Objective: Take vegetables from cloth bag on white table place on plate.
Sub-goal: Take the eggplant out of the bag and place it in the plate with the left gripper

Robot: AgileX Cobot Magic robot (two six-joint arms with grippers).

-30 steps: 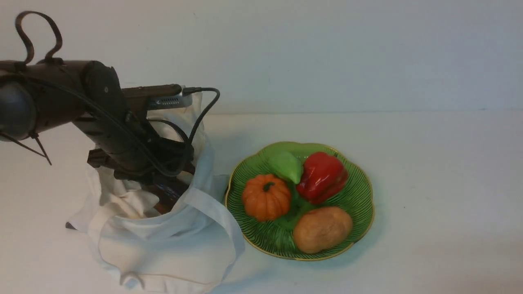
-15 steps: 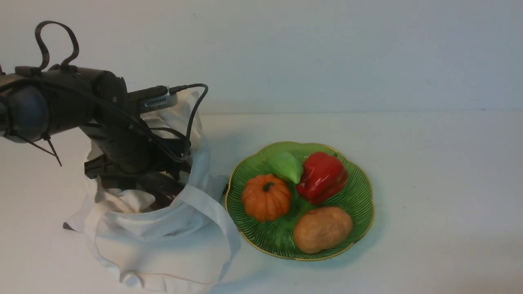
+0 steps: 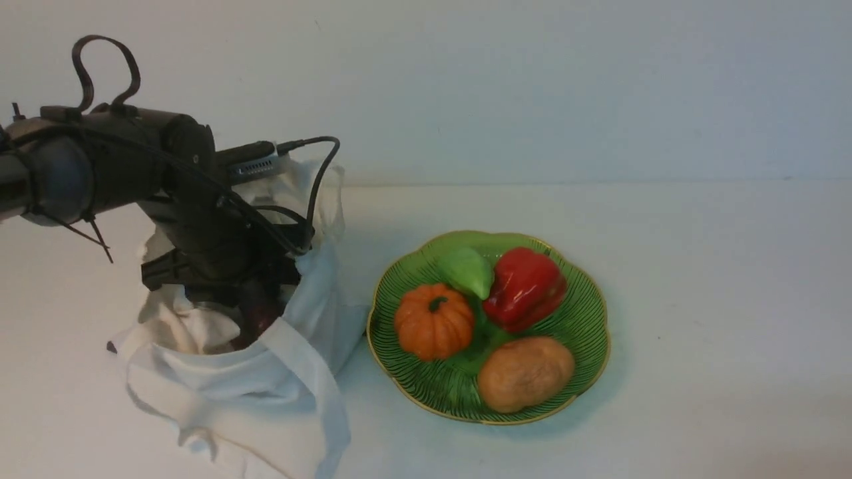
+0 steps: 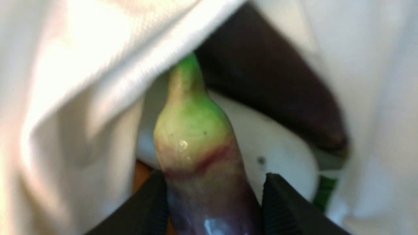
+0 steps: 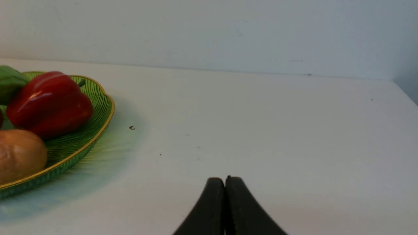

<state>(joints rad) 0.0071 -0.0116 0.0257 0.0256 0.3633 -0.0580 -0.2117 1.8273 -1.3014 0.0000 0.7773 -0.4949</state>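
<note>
Several vegetables show in the bag; four lie on the plate.

1. Right claw: nearest me, tips pressed together on nothing, low over the bare bench.
2. Cloth bag: off-white and slumped, with its mouth upward, on the robot's left of the plate. The fabric is limp and gives no support. I expect it to drag along with whatever is pulled out.
3. Eggplant: in the bag's mouth, a purple body running to a pale green neck and stem. It is glossy with a bright highlight, so I judge it hard-shelled, light and slippery. A fold of the bag lies over the stem tip and may snag.
4. Left claw: down in the bag, one pad on either side of the purple body just behind the pale collar. It reads as gripping the eggplant. This thick part is the best hold, since the tapering neck would likely slip free.
5. Plate: just beside the bag. It holds the potato nearest, then the pumpkin and red pepper, with the green pepper farthest. Little bare room remains, so the long eggplant will probably have to rest across the others.
</note>
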